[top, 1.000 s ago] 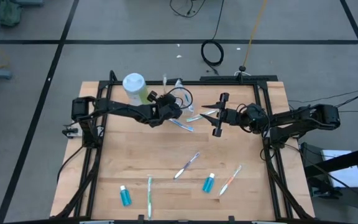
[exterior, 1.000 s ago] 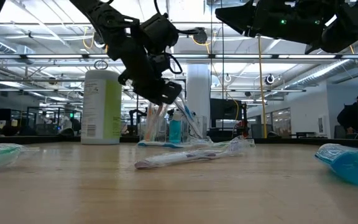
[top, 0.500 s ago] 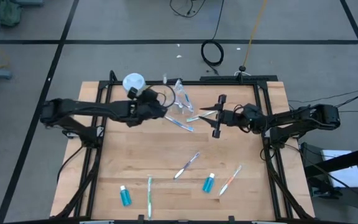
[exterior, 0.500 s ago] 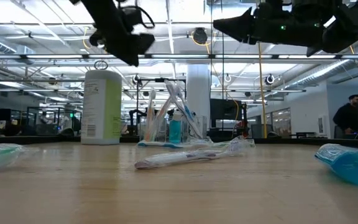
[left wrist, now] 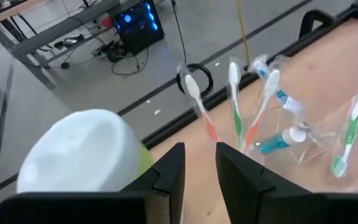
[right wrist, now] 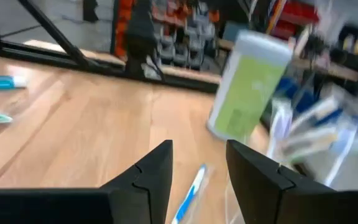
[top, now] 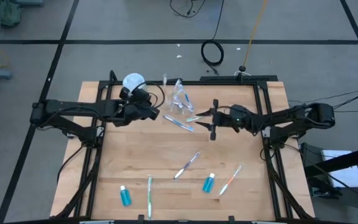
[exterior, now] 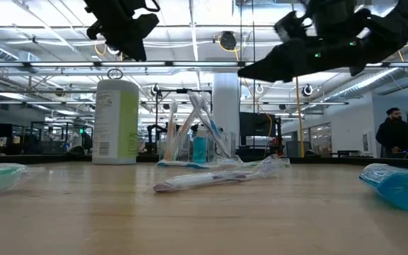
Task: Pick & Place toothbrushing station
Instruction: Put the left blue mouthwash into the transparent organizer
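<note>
A small clear cup (top: 179,99) stands near the table's far edge, with several pastel toothbrushes (left wrist: 235,106) leaning in it and a blue tube (left wrist: 278,140) lying in its bottom. My left gripper (top: 156,114) hovers high, to the cup's left, open with nothing between its fingers (left wrist: 199,168). My right gripper (top: 207,118) hangs above the table to the cup's right, open and pointing toward the cup, holding nothing (right wrist: 197,168). Two wrapped brushes (top: 180,124) (top: 194,117) lie flat on the table between the cup and the right gripper.
A green canister with a white lid (top: 132,82) stands at the far edge just behind my left gripper. Loose on the near half of the table lie toothbrushes (top: 185,165) (top: 149,196) (top: 230,179) and two blue tubes (top: 125,196) (top: 209,183). A black frame (top: 229,81) edges the table.
My left gripper has risen from the cup's mouth and drawn back toward the table's left edge. The toothbrushes stay leaning in the cup. My right gripper has sunk a little, tipped and edged toward the cup.
</note>
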Controlling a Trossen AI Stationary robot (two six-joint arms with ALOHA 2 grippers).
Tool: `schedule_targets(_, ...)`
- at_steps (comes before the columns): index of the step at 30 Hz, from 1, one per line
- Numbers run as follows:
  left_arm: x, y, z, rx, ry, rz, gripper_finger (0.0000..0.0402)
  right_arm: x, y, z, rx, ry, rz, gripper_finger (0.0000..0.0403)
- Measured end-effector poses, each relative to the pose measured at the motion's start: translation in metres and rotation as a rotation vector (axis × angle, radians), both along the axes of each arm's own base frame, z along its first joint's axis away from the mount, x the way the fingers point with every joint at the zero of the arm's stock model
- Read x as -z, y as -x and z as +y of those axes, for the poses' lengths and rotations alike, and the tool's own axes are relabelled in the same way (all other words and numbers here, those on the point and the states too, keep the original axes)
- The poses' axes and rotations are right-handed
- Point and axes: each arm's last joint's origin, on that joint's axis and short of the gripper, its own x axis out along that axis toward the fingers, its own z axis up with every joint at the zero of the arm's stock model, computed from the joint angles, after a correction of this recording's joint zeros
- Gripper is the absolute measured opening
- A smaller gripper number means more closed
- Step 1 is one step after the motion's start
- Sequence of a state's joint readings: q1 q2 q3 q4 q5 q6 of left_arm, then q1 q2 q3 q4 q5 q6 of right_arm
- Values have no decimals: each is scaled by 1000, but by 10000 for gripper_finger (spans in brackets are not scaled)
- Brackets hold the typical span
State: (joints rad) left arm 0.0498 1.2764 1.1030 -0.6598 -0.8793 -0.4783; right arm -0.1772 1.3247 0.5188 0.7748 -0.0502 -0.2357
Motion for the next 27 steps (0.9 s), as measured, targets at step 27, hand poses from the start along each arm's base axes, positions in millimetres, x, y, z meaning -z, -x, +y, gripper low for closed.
schedule_targets(27, 24, -19, -7, 393, 250, 178, 97, 77, -40, -32, 352, -144, 613, 141)
